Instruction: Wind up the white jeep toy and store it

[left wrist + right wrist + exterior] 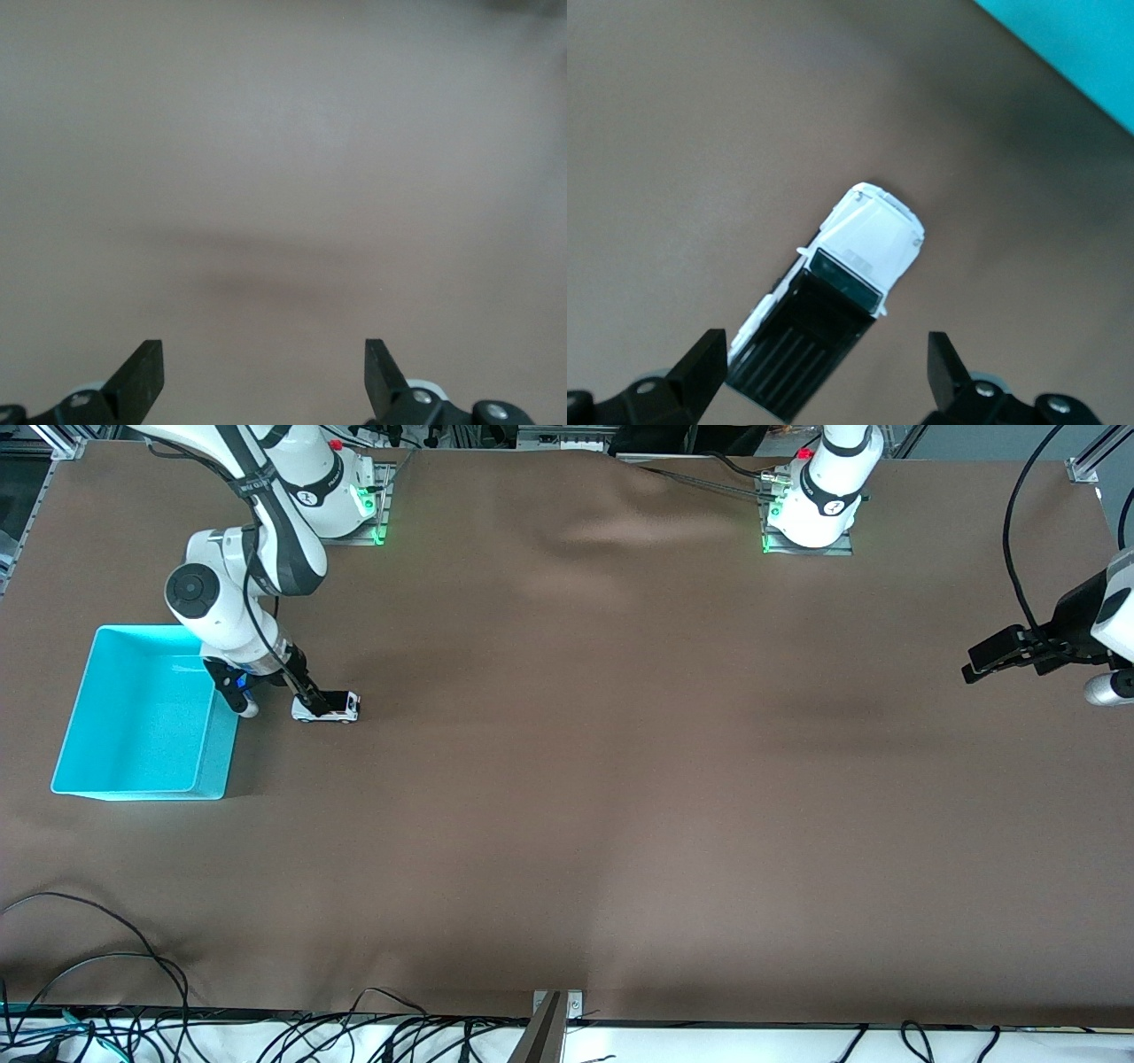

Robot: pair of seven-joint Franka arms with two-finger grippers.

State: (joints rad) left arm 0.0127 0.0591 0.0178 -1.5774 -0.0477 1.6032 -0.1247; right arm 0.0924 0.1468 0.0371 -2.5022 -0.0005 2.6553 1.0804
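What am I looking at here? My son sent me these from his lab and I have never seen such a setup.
Two white robot arms stand at a table covered in brown cloth. The wide picture looks down from a high camera facing them; the other two come from small cameras on each arm's wrist. Each arm ends in a two-finger hand. The right hand is down over the white jeep toy, which stands on the cloth beside a turquoise bin. Its wrist picture shows open fingers on either side of the jeep's black roof, with nothing gripped yet. The left hand waits at its own end of the table, open and empty, with only bare cloth in its picture.
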